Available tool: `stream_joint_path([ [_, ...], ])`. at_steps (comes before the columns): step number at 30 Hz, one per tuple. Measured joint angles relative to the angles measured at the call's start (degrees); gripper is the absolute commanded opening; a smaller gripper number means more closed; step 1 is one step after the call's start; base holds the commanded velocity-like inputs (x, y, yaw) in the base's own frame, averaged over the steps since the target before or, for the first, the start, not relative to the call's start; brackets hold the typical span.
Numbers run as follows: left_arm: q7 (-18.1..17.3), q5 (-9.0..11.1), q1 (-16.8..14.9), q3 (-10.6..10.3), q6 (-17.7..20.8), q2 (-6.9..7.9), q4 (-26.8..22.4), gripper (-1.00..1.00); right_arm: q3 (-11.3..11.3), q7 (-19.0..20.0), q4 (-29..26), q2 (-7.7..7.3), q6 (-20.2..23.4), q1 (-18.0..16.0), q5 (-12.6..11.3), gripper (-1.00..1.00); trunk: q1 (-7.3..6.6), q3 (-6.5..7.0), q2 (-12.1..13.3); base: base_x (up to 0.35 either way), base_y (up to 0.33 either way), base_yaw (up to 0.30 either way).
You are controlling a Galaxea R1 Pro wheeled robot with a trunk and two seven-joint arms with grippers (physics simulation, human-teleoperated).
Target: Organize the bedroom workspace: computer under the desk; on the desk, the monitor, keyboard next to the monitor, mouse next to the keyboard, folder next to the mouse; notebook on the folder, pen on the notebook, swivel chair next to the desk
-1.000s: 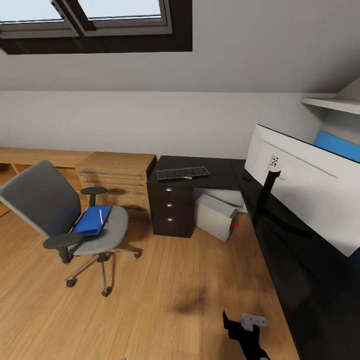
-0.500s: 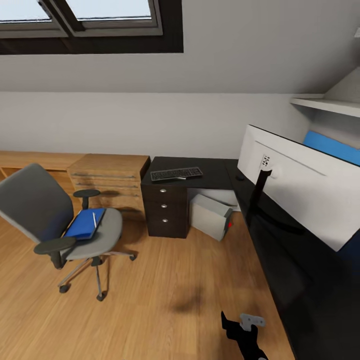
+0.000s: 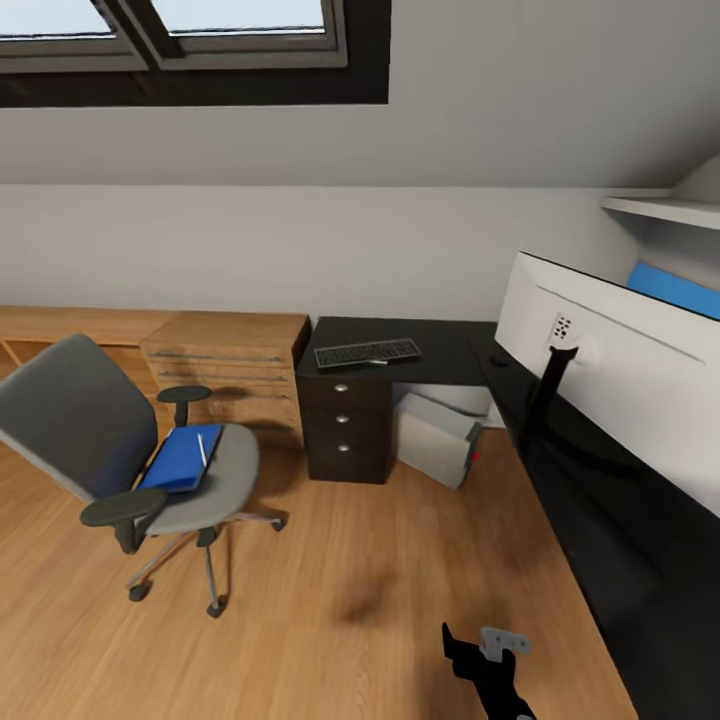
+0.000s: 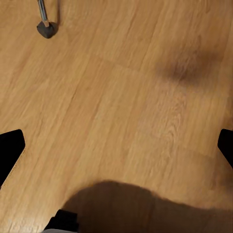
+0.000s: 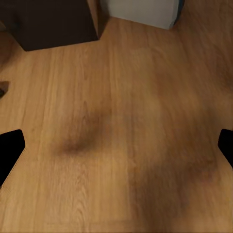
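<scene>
Jaws: both spread wide, empty | swivel chair [image 3: 150, 460] holds folder [image 3: 180, 459] | wooden drawer unit [image 3: 228, 365] beside desk [image 3: 440, 350]

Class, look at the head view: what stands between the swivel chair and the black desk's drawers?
In the head view, a light wooden drawer unit stands against the wall between the chair and the desk drawers; nearer the camera, bare wooden floor.

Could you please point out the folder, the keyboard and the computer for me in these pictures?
folder [image 3: 178, 460], head view, middle of its blue cover.
keyboard [image 3: 366, 353], head view, centre of the key field.
computer [image 3: 432, 436], head view, its light grey side panel.
</scene>
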Motion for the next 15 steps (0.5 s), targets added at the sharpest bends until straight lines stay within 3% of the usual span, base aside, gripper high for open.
stream_joint_path([
  [6, 0.0, -0.1, 0.0, -0.1, 0.0, -0.04, 0.1, 1.00, 0.0, 0.0, 0.0, -0.06, 0.0, 0.0, 0.0, 1.00, 0.01, 0.00, 0.0, 0.212, 0.026, 0.000],
  [15, 0.0, -0.1, 0.0, -0.1, 0.0, -0.06, 0.1, 1.00, 0.0, 0.0, 0.0, -0.30, 0.0, 0.0, 0.0, 1.00, 0.03, 0.00, 0.0, 0.037, 0.004, 0.000],
])
